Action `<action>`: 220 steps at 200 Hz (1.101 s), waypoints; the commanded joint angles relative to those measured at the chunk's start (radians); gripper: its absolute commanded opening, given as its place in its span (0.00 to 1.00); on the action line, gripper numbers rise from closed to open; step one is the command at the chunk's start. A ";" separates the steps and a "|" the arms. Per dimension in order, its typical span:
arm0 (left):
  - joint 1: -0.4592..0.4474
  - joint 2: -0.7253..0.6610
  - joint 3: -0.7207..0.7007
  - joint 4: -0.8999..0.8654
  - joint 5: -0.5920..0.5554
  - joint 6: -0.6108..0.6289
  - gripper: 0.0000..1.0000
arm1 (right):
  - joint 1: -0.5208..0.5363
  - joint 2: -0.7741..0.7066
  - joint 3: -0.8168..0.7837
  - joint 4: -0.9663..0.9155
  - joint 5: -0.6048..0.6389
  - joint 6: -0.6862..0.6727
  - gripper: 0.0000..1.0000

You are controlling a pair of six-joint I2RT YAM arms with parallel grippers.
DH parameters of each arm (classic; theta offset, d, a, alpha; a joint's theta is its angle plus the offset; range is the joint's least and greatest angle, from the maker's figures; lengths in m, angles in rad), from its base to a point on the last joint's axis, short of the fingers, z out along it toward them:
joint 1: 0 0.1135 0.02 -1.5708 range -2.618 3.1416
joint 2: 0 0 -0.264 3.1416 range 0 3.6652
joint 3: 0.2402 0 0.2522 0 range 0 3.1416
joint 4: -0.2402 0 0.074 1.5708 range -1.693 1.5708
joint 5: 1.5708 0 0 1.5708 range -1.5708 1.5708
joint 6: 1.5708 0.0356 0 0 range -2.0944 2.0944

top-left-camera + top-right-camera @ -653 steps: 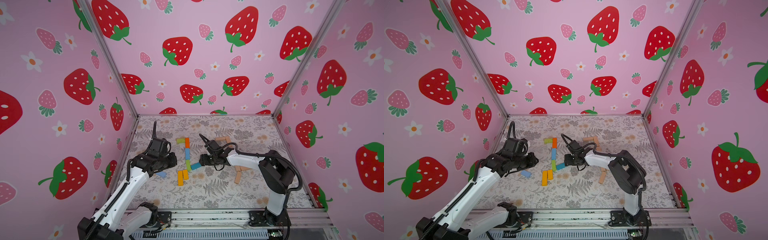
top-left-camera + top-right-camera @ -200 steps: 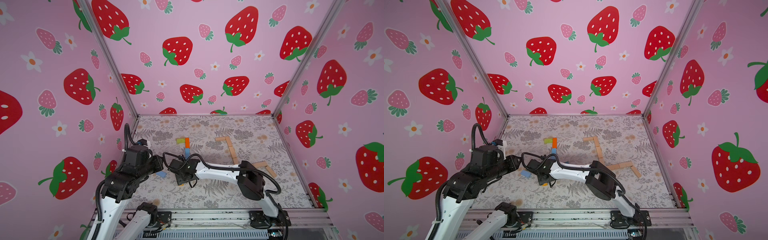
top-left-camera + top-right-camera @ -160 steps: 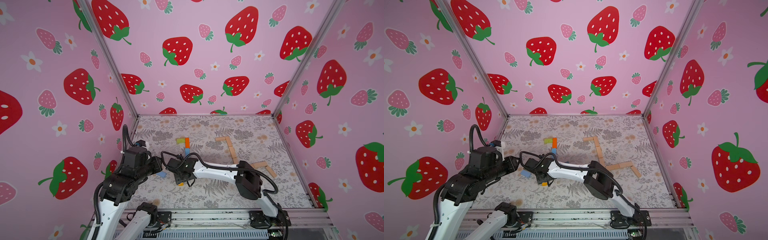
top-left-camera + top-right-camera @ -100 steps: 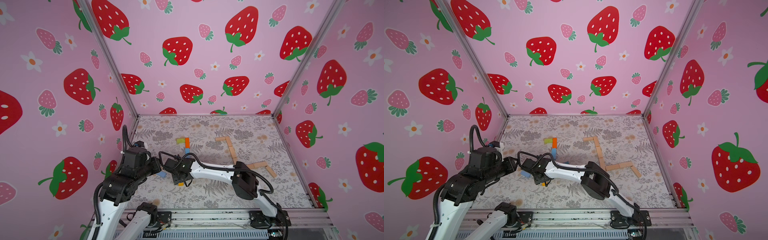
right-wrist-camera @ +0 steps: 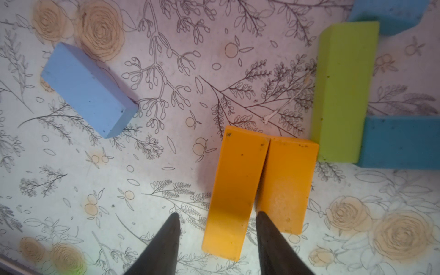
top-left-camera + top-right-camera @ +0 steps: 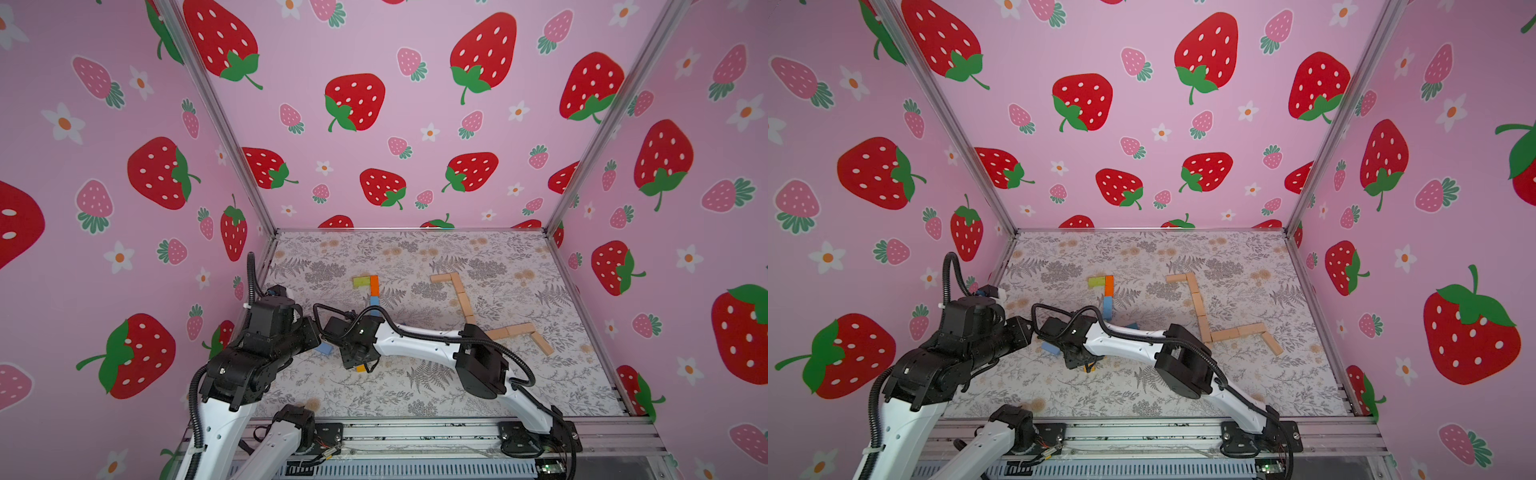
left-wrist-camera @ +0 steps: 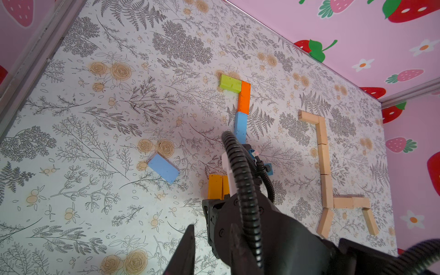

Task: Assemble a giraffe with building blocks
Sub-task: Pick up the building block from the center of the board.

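The yellow-orange block [image 5: 234,190] is lying on the floral mat [image 5: 71,171] against its twin [image 5: 285,185], the right gripper [image 5: 216,235] straddling it with jaws apart, apparently to lift it as a giraffe leg, while the left gripper [image 6: 315,335] is hovering nearby, its jaws partly open.

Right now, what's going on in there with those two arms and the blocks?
The robot is laying out a coloured giraffe flat on the mat, beside a tan giraffe that is already laid out. The coloured neck is in place. The right gripper is open, with its fingers on either side of one of two touching yellow blocks, and it is not gripping yet. The left arm hangs close by, near a loose blue block.
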 commanded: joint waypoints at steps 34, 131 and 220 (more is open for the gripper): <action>-0.011 -0.007 -0.002 0.077 0.106 0.003 0.28 | 0.040 0.078 0.036 -0.074 -0.008 0.033 0.52; -0.011 -0.011 -0.001 0.074 0.101 0.011 0.28 | 0.042 0.147 0.111 -0.121 -0.004 0.030 0.41; -0.011 -0.020 0.048 0.079 0.106 0.008 0.28 | 0.054 -0.016 0.031 -0.091 0.052 -0.069 0.21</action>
